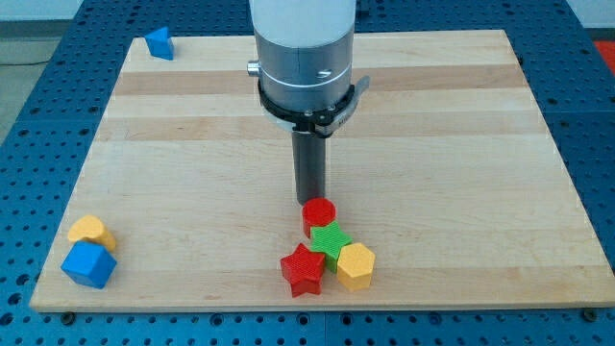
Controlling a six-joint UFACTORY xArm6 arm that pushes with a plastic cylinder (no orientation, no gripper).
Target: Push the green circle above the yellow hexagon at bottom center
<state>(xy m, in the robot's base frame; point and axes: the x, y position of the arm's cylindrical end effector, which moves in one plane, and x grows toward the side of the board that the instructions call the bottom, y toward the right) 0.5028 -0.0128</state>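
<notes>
surface (192, 144): pale wood, smooth, matt
green circle (330, 238): ridged matt plastic
rod (309, 168): dark, matt
collar (305, 60): brushed metal

My tip (309, 200) touches red circle (319, 213) above green circle (330, 240).

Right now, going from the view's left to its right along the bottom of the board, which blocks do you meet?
Yellow block and blue block at the far left, one above the other, then red star, green block, yellow hexagon.
</notes>
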